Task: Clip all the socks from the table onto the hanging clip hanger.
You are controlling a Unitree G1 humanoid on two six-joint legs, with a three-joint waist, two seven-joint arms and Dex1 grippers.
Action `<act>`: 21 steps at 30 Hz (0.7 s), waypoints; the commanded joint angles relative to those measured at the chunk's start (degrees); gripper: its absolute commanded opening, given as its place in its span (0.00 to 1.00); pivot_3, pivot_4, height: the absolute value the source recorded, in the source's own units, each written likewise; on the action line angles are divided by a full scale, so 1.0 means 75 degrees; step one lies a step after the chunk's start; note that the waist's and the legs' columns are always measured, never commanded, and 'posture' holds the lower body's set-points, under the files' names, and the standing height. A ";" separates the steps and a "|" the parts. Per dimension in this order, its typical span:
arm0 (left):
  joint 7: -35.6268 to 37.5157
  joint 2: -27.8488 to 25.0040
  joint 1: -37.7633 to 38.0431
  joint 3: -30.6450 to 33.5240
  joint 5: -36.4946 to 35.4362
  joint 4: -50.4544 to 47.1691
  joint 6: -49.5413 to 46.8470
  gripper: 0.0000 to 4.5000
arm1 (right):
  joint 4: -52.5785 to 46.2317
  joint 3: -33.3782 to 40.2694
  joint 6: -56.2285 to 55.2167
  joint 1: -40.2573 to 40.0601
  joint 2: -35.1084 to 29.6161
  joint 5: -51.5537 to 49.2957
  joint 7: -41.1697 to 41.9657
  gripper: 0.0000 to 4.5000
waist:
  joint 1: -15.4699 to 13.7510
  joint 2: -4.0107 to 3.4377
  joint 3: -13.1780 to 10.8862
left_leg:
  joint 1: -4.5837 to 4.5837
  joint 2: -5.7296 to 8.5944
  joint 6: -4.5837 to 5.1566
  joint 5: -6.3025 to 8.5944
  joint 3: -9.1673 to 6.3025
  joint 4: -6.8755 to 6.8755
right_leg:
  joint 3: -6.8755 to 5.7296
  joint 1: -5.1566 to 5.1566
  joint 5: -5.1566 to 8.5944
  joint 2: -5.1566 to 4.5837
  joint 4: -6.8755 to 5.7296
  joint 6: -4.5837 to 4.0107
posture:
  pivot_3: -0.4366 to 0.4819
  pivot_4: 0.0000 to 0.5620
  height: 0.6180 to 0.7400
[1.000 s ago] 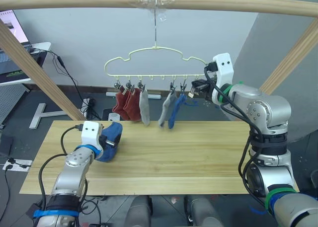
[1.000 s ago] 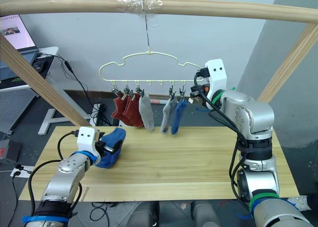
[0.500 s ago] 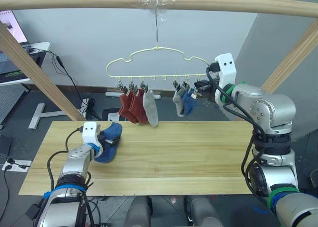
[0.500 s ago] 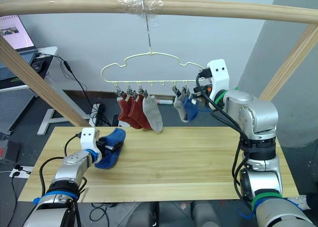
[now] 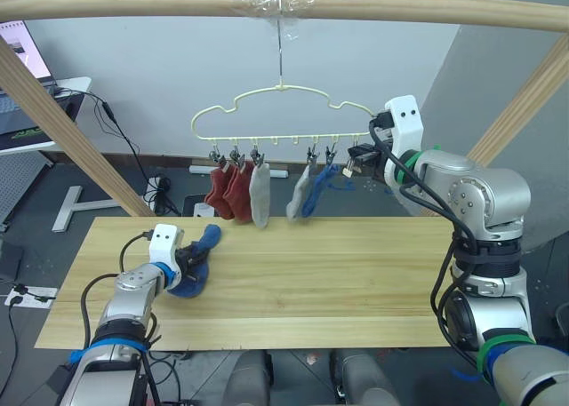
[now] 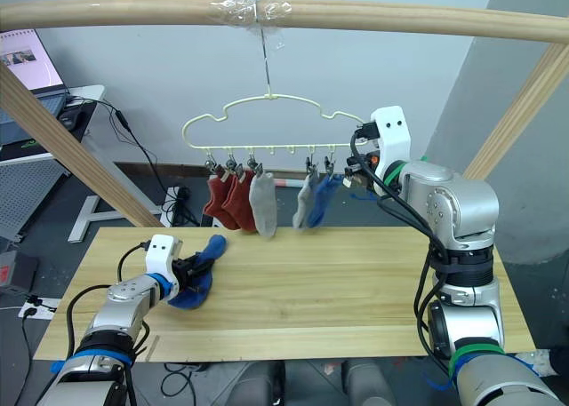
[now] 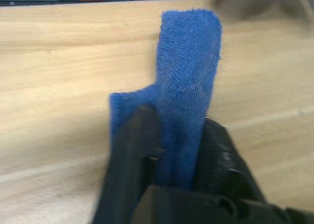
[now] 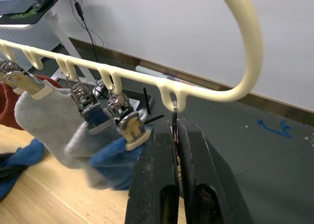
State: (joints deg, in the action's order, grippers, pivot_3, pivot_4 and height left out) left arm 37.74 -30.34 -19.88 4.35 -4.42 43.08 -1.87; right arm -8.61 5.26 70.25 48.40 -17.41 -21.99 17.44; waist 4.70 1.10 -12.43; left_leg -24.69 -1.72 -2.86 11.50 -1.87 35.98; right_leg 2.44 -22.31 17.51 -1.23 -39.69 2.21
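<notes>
Five socks hang already from the clip hanger (image 5: pixel 283 113): two rust red socks (image 5: pixel 228 192) at the left, a grey sock (image 5: pixel 259 196), then another grey sock (image 5: pixel 299 193) and a blue sock (image 5: pixel 316 195) toward the right; the last blue sock (image 7: pixel 186 82) lies at the left of the table (image 5: pixel 356 273), pinched between the closed fingers of the left gripper (image 5: pixel 189 258), its free end sticking up beyond them; the right gripper (image 8: pixel 175 155) is at the hanger's right end, its fingers pressed together on the last clip (image 8: pixel 174 117), a thin dark piece hanging from the end loop; to do this well, I judge the left arm should lift the sock clear of the wood, carry it up and right with the free end leading, and feed that end into the mouth of the clip while the right side steadies the hanger, which can swing on its hook; whether the clip's mouth is actually spread cannot be told, since the fingers cover most of it; how much sock is bunched under the left fingers is also hidden, and the hung socks near the right wrist are blurred.
</notes>
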 commanded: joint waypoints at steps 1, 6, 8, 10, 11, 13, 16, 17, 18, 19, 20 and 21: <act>0.0828 0.0271 0.0667 -0.0298 -0.0373 -0.1165 -0.0407 0.02 | -0.0116 0.0282 0.0191 0.0226 -0.0006 -0.0213 0.0002 0.00 | -0.0001 0.0000 0.0000 | 0.0000 -0.0003 0.0000 0.0000 0.0001 -0.0001 | 0.0001 0.0000 0.0000 -0.0003 0.0001 0.0000 | 0.38 0.38 1.00; 0.1587 0.0701 0.1339 -0.0411 -0.1707 -0.4273 -0.1768 0.00 | 0.0234 0.0734 0.0837 0.0599 -0.0086 -0.0520 0.0052 0.00 | -0.0011 0.0003 -0.0003 | -0.0009 -0.0012 0.0000 0.0000 -0.0003 0.0000 | 0.0001 -0.0002 0.0000 -0.0010 0.0005 0.0000 | 0.38 0.36 1.00; 0.1622 0.0871 0.1442 -0.0619 -0.2039 -0.5417 -0.2292 0.00 | 0.0393 0.0942 0.1306 0.0795 -0.0081 -0.0669 0.0076 0.00 | -0.0021 0.0004 -0.0004 | -0.0011 -0.0016 0.0000 0.0000 -0.0009 0.0000 | -0.0005 -0.0001 0.0000 -0.0010 0.0007 0.0000 | 0.38 0.36 1.00; 0.1522 0.1128 0.1378 -0.0954 -0.2267 -0.6354 -0.2719 0.00 | 0.0600 0.1230 0.2037 0.1059 0.0001 -0.0838 0.0088 0.00 | -0.0009 0.0005 -0.0002 | -0.0011 -0.0009 0.0000 0.0000 -0.0011 0.0000 | -0.0005 -0.0001 0.0000 -0.0007 0.0005 0.0000 | 0.38 0.35 1.00; 0.1479 0.1271 0.1316 -0.1107 -0.2364 -0.6718 -0.2861 0.00 | 0.0696 0.1374 0.2350 0.1177 0.0056 -0.0899 0.0084 0.00 | -0.0004 0.0004 -0.0002 | -0.0010 -0.0003 0.0000 0.0000 -0.0008 0.0000 | -0.0004 -0.0001 0.0000 -0.0001 0.0005 0.0000 | 0.37 0.35 1.00; 0.1240 0.1663 0.0976 -0.1433 -0.2506 -0.7323 -0.3202 0.00 | 0.0920 0.1717 0.2845 0.1485 0.0219 -0.0916 -0.0050 0.00 | -0.0004 0.0003 -0.0001 | -0.0009 0.0002 0.0000 0.0000 -0.0001 -0.0001 | 0.0001 -0.0001 0.0000 -0.0001 0.0007 0.0000 | 0.37 0.35 1.00; 0.0735 0.2224 0.0467 -0.1618 -0.2647 -0.7611 -0.3605 0.00 | 0.1252 0.2015 0.2967 0.1733 0.0336 -0.1082 -0.0341 0.00 | 0.0005 0.0004 -0.0001 | -0.0011 0.0012 0.0000 0.0000 0.0002 -0.0001 | 0.0003 -0.0001 0.0000 0.0007 0.0014 0.0000 | 0.36 0.33 1.00; 0.0554 0.2456 0.0297 -0.1675 -0.2675 -0.7630 -0.3674 0.00 | 0.1348 0.2091 0.2967 0.1794 0.0354 -0.1173 -0.0450 0.00 | 0.0005 0.0005 -0.0001 | -0.0011 0.0013 0.0000 0.0000 0.0002 -0.0001 | 0.0002 -0.0002 0.0000 0.0008 0.0012 0.0000 | 0.35 0.33 1.00; 0.0365 0.2639 0.0191 -0.1712 -0.2645 -0.7625 -0.3728 0.00 | 0.1379 0.2110 0.2967 0.1821 0.0350 -0.1246 -0.0522 0.00 | 0.0008 0.0005 0.0000 | -0.0011 0.0012 0.0000 0.0000 0.0000 0.0000 | -0.0001 -0.0001 0.0000 0.0011 0.0012 0.0000 | 0.35 0.32 1.00; 0.0218 0.2752 0.0148 -0.1740 -0.2583 -0.7604 -0.3739 0.00 | 0.1373 0.2080 0.2967 0.1826 0.0318 -0.1316 -0.0576 0.00 | 0.0011 0.0005 0.0001 | -0.0011 0.0013 0.0000 0.0000 0.0002 -0.0001 | 0.0001 -0.0001 0.0000 0.0011 0.0012 0.0000 | 0.34 0.31 1.00; 0.0153 0.2805 0.0154 -0.1768 -0.2550 -0.7589 -0.3734 0.00 | 0.1386 0.2085 0.2967 0.1829 0.0302 -0.1398 -0.0658 0.00 | 0.0016 0.0005 0.0001 | -0.0011 0.0014 0.0000 0.0000 0.0005 -0.0001 | 0.0004 -0.0001 0.0000 0.0011 0.0015 0.0000 | 0.34 0.31 1.00; 0.0089 0.2836 0.0193 -0.1792 -0.2499 -0.7551 -0.3691 0.00 | 0.1401 0.2113 0.2967 0.1822 0.0293 -0.1507 -0.0758 0.00 | 0.0034 0.0005 0.0001 | -0.0011 0.0014 0.0001 0.0000 0.0009 -0.0001 | 0.0007 -0.0001 0.0000 0.0011 0.0019 0.0000 | 0.34 0.31 1.00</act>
State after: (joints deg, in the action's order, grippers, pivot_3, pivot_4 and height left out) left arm 39.54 -9.11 -18.83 -8.76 -23.38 -12.03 -29.84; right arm 2.62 19.73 92.06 60.80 -14.58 -31.12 13.03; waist 4.95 1.14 -12.43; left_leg -24.77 -1.62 -2.86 11.51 -1.77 35.97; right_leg 2.52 -22.32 17.51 -1.15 -39.53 2.21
